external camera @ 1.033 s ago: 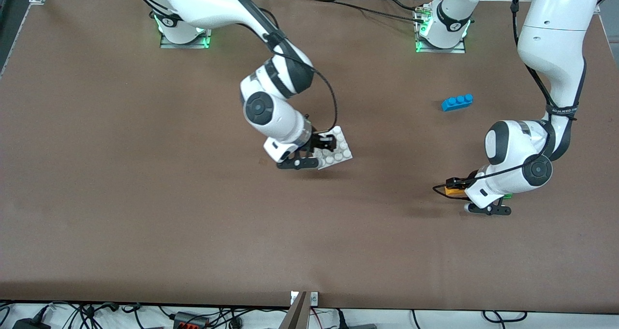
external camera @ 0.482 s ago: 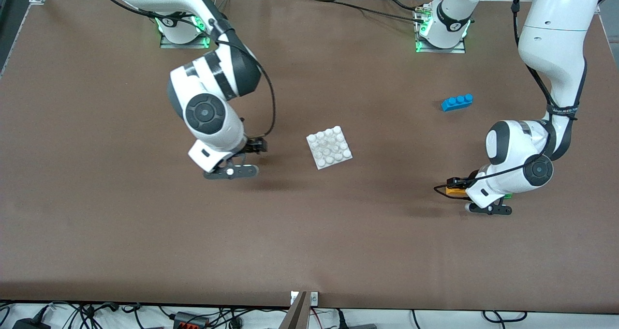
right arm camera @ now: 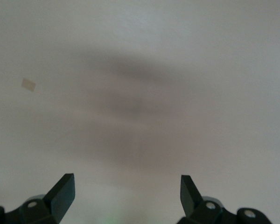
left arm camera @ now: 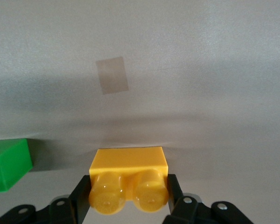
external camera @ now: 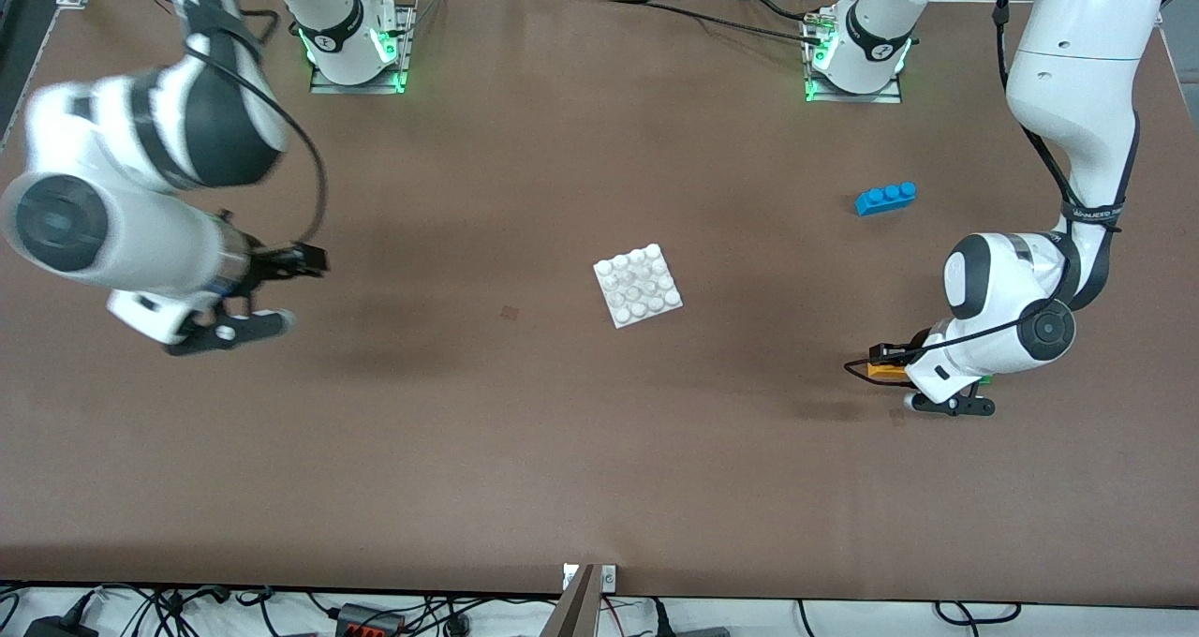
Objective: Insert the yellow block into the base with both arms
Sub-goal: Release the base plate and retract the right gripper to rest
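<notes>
The yellow block (external camera: pixel 879 370) is gripped between the fingers of my left gripper (external camera: pixel 873 363), low over the table at the left arm's end. In the left wrist view the block (left arm camera: pixel 128 179) shows its two studs, with a black finger pressed on each side of it in the left gripper (left arm camera: pixel 128 192). The white base (external camera: pixel 638 286) lies flat on the table near the middle, with nothing on it. My right gripper (external camera: pixel 314 263) is open and empty over bare table at the right arm's end, well away from the base. The right wrist view shows the open right gripper (right arm camera: pixel 126 192).
A blue three-stud brick (external camera: pixel 885 198) lies farther from the front camera than the left gripper. A green brick (left arm camera: pixel 7 163) lies on the table beside the yellow block, mostly hidden under the left wrist in the front view (external camera: pixel 984 377). A small tape patch (external camera: pixel 509 313) marks the table beside the base.
My right gripper let go of the base and swung away toward the right arm's end of the table. The base stayed in place. The left arm barely moved.
</notes>
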### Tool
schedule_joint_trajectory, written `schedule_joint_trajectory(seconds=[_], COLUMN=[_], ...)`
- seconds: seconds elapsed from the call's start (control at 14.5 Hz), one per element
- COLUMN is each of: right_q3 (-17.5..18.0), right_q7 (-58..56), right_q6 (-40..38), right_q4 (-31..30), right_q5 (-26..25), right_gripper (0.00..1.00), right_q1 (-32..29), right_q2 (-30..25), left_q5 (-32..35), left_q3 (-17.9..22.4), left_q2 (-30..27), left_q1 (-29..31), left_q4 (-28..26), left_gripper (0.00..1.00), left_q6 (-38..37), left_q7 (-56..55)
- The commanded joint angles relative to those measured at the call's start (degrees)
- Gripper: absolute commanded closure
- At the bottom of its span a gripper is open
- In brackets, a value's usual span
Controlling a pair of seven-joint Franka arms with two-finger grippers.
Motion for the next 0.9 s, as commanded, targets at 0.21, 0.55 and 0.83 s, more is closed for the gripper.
schedule_joint_trajectory(seconds=[0.21, 0.55, 0.83], right_q3=[1.8, 5.0, 5.4], right_q7=[-2.1, -2.2, -1.9], right_q6=[-1.2, 8.3, 9.7], right_q4=[-11.6, -24.2, -22.8], right_q5=[1.0, 0.4, 0.4], right_gripper=[0.0, 0.0, 0.0], right_q1=[-7.1, -15.9, -19.0], right_q2=[-15.0, -24.0, -26.9], left_q5=[-1.5, -4.3, -4.4], left_q3=[-2.2, -9.0, -16.9], left_q2=[-3.0, -3.4, -2.5], left_q1=[-0.1, -0.6, -1.1], left_q4=[3.2, 13.0, 13.0], left_gripper=[0.51, 0.52, 0.53], left_q6=[-10.3, -23.3, -22.7], left_q7=[-0.5, -14.2, -32.0])
